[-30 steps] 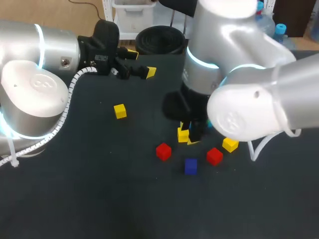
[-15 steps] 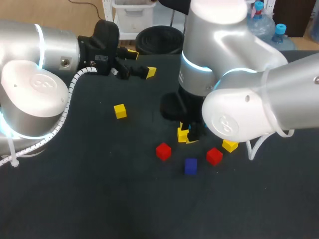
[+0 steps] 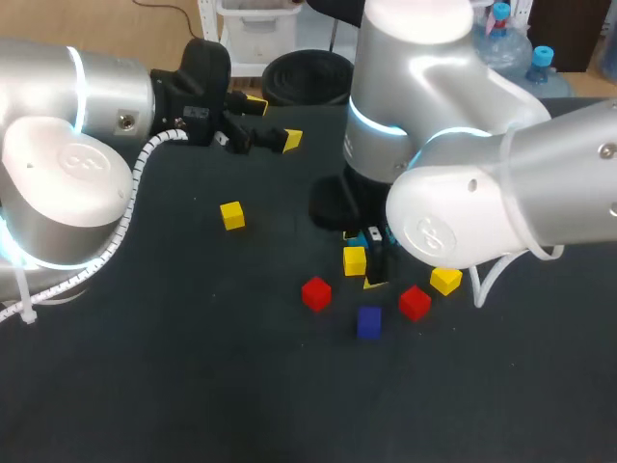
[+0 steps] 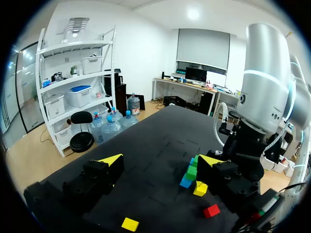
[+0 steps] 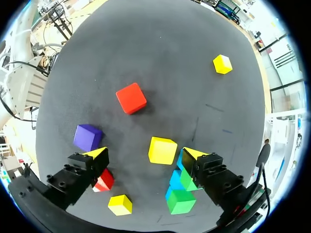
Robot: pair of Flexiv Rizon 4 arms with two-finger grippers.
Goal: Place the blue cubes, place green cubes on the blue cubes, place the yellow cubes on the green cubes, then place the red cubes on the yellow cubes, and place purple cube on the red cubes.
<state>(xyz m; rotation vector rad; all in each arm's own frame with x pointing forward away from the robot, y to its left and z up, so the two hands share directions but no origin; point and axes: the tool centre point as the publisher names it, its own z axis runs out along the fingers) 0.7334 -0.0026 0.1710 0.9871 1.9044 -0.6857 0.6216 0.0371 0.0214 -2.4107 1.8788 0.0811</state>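
Note:
My right gripper (image 5: 145, 154) hangs open over the table, and a yellow cube (image 5: 162, 150) lies loose between its fingers, touching neither. In the head view this yellow cube (image 3: 355, 260) sits just under the right gripper (image 3: 364, 266). Beside one finger stand blue cubes (image 5: 175, 187) and green cubes (image 5: 181, 201) close together. A purple cube (image 5: 88, 137), two red cubes (image 5: 131, 98) (image 5: 104, 180) and another yellow cube (image 5: 120, 204) lie around. My left gripper (image 3: 266, 122) is open and empty at the table's far left, well away from the cubes.
A lone yellow cube (image 3: 231, 215) lies left of the cluster. Around the right gripper lie a red cube (image 3: 315, 293), the purple cube (image 3: 368, 322), a second red cube (image 3: 415, 302) and a yellow cube (image 3: 444, 281). A white cable loop (image 3: 492, 280) lies to their right.
My right gripper has opened over the yellow cube, which stays at the same spot. The left arm has not moved.

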